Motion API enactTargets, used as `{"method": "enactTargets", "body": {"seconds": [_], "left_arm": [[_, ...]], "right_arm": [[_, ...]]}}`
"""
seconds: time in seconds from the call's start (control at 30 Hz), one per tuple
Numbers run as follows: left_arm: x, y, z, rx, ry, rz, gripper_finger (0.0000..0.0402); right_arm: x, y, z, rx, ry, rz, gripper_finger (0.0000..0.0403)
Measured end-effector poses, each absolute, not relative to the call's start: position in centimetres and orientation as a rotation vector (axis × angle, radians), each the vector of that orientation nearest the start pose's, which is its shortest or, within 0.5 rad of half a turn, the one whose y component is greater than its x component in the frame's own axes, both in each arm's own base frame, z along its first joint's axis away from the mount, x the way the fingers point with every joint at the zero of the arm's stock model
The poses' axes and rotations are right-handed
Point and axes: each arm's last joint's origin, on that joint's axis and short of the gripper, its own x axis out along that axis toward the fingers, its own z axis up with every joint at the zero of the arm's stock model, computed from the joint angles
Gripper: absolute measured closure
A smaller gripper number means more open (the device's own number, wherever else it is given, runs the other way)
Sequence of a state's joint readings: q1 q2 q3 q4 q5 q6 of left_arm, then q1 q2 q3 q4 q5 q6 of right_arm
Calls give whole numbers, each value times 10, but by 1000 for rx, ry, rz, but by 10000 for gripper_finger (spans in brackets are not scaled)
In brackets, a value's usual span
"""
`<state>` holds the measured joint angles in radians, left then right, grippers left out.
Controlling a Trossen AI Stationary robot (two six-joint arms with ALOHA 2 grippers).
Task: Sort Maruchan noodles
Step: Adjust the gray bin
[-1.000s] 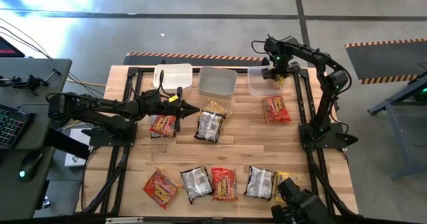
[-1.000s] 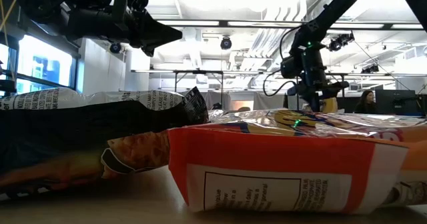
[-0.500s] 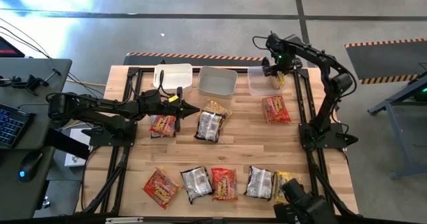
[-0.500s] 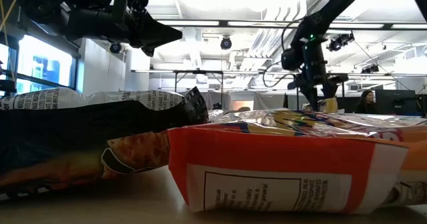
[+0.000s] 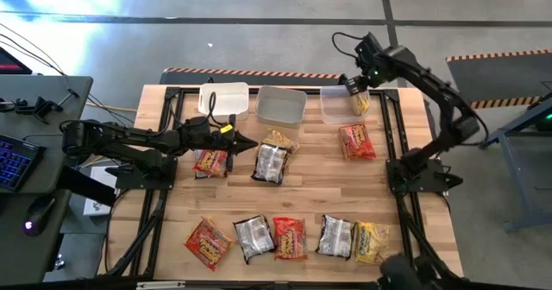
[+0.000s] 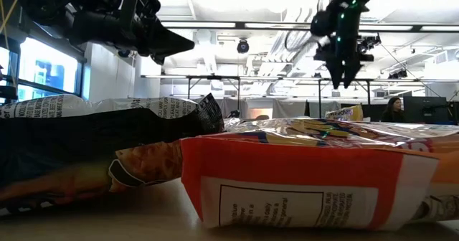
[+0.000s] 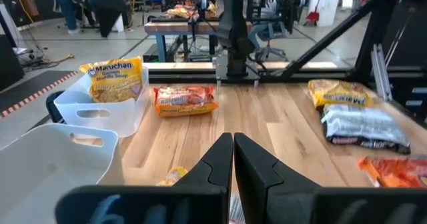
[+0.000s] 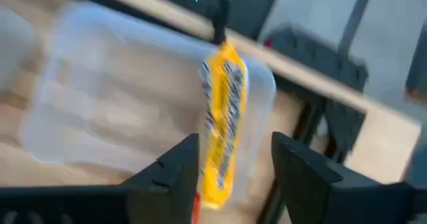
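Observation:
Maruchan noodle packets lie on the wooden table: a red one (image 5: 356, 141), a red one (image 5: 210, 161), a silver-and-dark one (image 5: 271, 162) lying partly on a yellow-orange one (image 5: 280, 139), and a row along the near edge (image 5: 289, 237). One yellow packet (image 8: 222, 131) stands on edge in the right-hand bin (image 5: 332, 107), leaning on its wall. My right gripper (image 5: 354, 85) hangs open above that bin, fingers pointing down, clear of the packet (image 6: 344, 113). My left gripper (image 5: 250, 141) is shut and holds nothing, hovering level over the table's middle left.
Three pale bins stand in a row along the far edge: left (image 5: 223, 98), middle (image 5: 280, 106) and right. A desk with keyboard and mouse (image 5: 34, 217) sits left of the table. Bare wood lies between the middle packets and the near row.
My right gripper has risen straight up out of the right-hand bin and tipped, drawing clear of the yellow packet. The packet stays standing on edge in the bin.

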<state>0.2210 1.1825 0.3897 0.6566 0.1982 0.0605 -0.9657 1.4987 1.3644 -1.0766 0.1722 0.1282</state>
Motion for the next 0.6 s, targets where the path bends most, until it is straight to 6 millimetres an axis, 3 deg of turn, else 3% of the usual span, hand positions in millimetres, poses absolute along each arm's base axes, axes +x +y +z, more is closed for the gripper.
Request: {"method": "enactTargets", "body": {"seconds": [0.13,0.3,0.47,0.6], "left_arm": [[225,45,201,31,148,19,395],[225,45,199,29,164,19,400],[225,46,199,30,167,36,401],[225,47,199,29,172,52,401]], "right_arm": [[172,-210,294,454,910,-929,307],[202,-170,250,376,622,-595,391],[233,-134,215,315,466,-438,387],[252,-120,197,282,493,-441,398]]}}
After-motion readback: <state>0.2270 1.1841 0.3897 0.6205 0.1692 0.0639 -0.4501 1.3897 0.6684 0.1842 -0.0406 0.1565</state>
